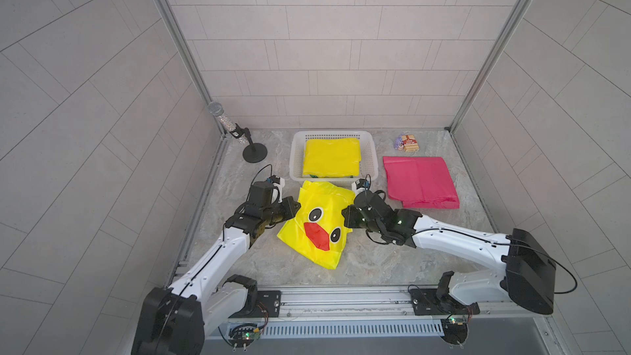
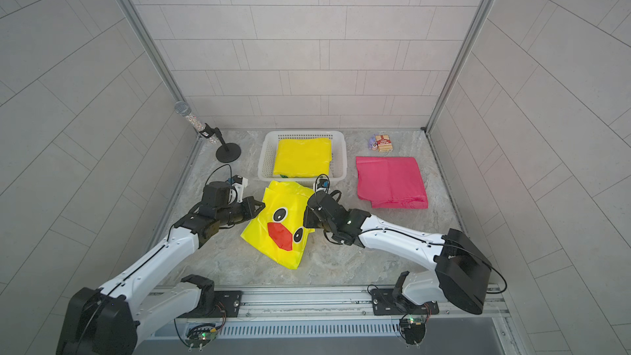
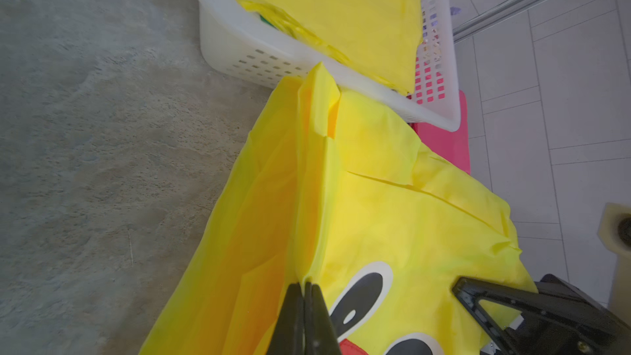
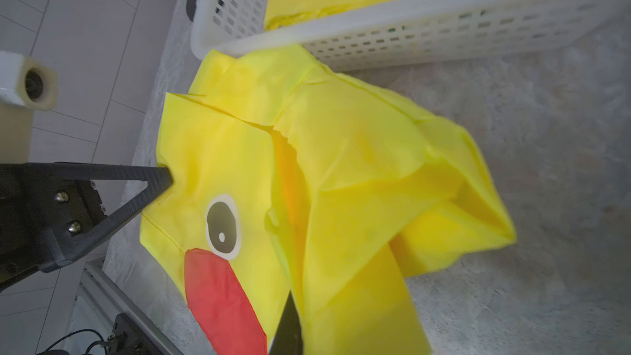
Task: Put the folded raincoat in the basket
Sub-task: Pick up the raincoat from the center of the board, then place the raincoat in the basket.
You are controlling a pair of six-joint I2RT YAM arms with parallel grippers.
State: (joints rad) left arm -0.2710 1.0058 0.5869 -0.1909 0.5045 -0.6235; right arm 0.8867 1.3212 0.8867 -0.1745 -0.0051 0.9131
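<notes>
- The duck-face raincoat point(image 1: 316, 221), yellow with two black eyes and a red beak, is seen in both top views on the counter point(image 1: 375, 261), just in front of the basket point(image 1: 297, 155).
- Its far edge is found close against the basket's near wall; whether the two touch cannot be told.
- The left claw point(image 1: 296, 207) is clamped on the raincoat's left edge; in the left wrist view the black fingers point(image 3: 293, 319) are pressed together with a fold of yellow cloth pinched between them.
- The right claw point(image 1: 345, 216) is closed on the raincoat's right edge, where a dark fingertip point(image 4: 290, 329) is seen against the fabric in the right wrist view.
- The cloth is bunched and raised into ridges between the two claws rather than lying flat.
- The white basket is already occupied by a plain yellow folded raincoat point(image 1: 332, 157), laid flat inside.
- A pink folded raincoat point(image 1: 420, 181) is laid on the counter to the right of the basket.
- A small red box point(image 1: 409, 142) is placed behind the pink one.
- A microphone on a stand point(image 1: 239, 134) is set at the far left corner.
</notes>
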